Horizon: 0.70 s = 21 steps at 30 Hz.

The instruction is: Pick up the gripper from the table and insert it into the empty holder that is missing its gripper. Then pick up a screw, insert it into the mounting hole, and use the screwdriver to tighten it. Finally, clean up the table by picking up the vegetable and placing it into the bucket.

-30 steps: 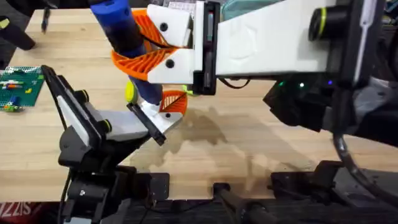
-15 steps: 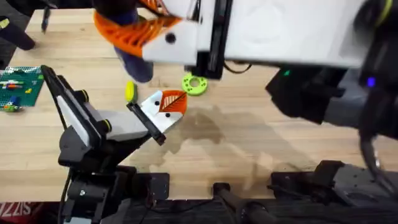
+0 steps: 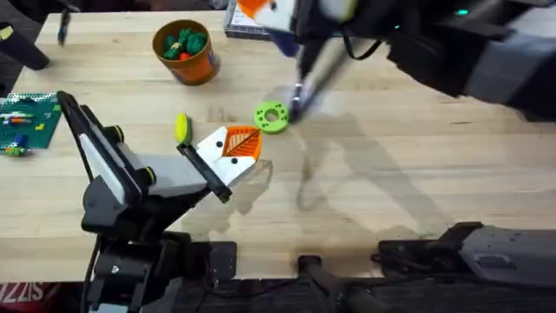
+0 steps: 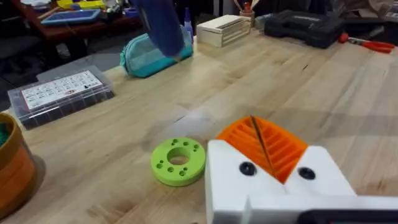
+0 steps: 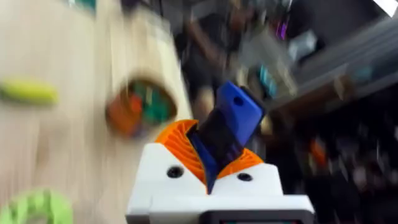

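Screwdriver (image 5: 227, 134), bright blue with a dark grip, sits pinched in the right gripper (image 5: 208, 171) above the bench's (image 3: 417, 200) far side. Left gripper's (image 4: 270, 158) orange pads are pressed together beside the green disc (image 3: 271, 116).

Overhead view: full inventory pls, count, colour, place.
bucket: 1, orange, green and red pieces inside, far left of table
vegetable: 1, yellow-green, left of the left end effector's tip
ring disc: 1, green, table centre
brick plate: 1, green, left table edge
parts box: 1, clear, labelled, far side by bucket
pouch: 1, teal, right of the box
screwdriver: 1, blue, held in the right end effector
left end effector: 1, white with orange pads, resting near centre
right end effector: 1, white with orange pads, raised at far side
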### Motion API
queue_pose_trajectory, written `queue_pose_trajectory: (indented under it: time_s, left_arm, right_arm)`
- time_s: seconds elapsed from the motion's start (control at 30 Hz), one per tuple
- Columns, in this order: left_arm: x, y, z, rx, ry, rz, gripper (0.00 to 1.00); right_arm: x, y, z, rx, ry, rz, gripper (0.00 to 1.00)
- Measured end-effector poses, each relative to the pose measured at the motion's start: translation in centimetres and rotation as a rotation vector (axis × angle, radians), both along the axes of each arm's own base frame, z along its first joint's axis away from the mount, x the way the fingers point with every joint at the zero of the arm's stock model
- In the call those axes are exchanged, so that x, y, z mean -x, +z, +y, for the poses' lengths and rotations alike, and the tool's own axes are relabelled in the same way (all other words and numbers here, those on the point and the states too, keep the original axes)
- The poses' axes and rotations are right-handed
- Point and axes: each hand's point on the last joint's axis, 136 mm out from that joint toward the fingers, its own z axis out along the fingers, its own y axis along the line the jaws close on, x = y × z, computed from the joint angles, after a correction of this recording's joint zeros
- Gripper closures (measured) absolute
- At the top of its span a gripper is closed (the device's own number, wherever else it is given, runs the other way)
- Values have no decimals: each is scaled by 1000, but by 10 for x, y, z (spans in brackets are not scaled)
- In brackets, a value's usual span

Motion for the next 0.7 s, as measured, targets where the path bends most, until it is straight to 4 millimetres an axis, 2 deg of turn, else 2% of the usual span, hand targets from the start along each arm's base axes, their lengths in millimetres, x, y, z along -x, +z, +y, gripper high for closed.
queue_pose_trajectory:
  time_s: [0.2,0.33,0.47,0.7]
  left_arm:
    - [0,0,0,0,0,0,986]
    - [0,0,0,0,0,0,986]
    - [0,0,0,0,0,0,986]
    - [0,0,0,0,0,0,986]
  right_arm:
    - [-49,-112,-36,328,-113,63,996]
    - [-70,-166,-54,471,-114,69,996]
    - [-81,-203,-72,560,-112,80,996]
    - [-94,-227,-97,666,-141,63,996]
